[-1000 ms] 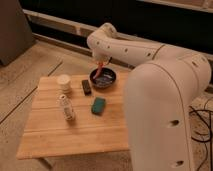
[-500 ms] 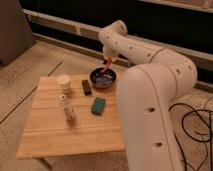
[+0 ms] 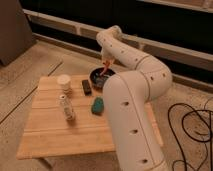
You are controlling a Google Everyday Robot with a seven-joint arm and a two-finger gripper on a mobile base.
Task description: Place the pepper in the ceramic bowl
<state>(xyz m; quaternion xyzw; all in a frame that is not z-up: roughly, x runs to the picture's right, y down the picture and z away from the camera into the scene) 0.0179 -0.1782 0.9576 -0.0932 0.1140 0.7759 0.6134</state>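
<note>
The ceramic bowl (image 3: 98, 79) is dark and round, at the far edge of the wooden table (image 3: 55, 132). The gripper (image 3: 106, 63) hangs just above the bowl's far right rim, at the end of the white arm that curves up from the lower right. A red-orange streak, the pepper (image 3: 103, 73), runs from the gripper's tip down into the bowl. It is held in the gripper.
A cream cup (image 3: 64, 80) stands at the table's far left. A small dark block (image 3: 86, 86) lies left of the bowl. A teal sponge (image 3: 97, 105) and a clear bottle (image 3: 66, 108) are mid-table. The arm's white body (image 3: 132, 125) covers the table's right side. Cables (image 3: 192, 125) lie on the floor.
The gripper has come down from higher above the bowl to just above its far right rim. The wrist has swung down and back.
</note>
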